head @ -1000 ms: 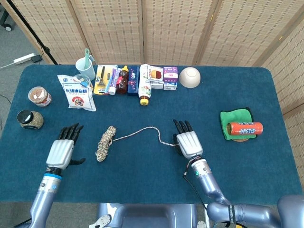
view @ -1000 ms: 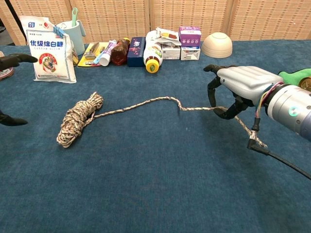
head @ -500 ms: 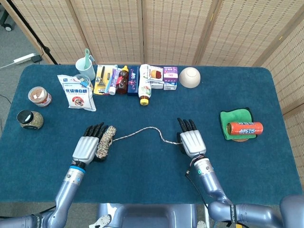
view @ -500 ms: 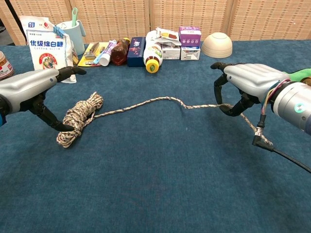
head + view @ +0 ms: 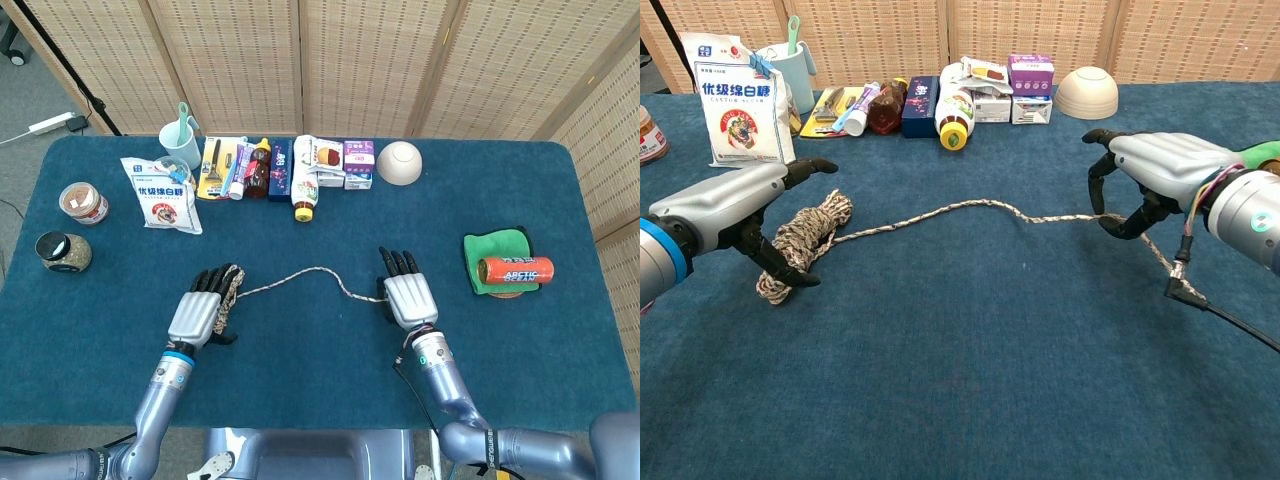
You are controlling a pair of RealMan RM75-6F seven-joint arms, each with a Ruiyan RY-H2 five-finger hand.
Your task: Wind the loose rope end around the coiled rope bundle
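Observation:
The coiled rope bundle (image 5: 805, 238) lies left of centre on the blue table. My left hand (image 5: 730, 207) reaches over it, with the thumb against its near side and the fingers across its top. In the head view that hand (image 5: 204, 312) covers most of the bundle (image 5: 234, 283). The loose rope (image 5: 970, 207) runs in a wavy curve to the right from the bundle. My right hand (image 5: 1155, 165) pinches it near its end between thumb and fingers, and the tail (image 5: 1162, 258) trails toward me. The head view also shows the right hand (image 5: 408, 298) and the rope (image 5: 315, 269).
Along the back edge stand a white bag (image 5: 160, 193), a cup (image 5: 181, 146), bottles and boxes (image 5: 290, 168) and a bowl (image 5: 399, 162). Two jars (image 5: 82, 203) sit at the far left. An orange can (image 5: 514, 270) lies on a green cloth at the right.
My left hand moved right from open table onto the bundle and closed around it. The right hand shifted slightly right.

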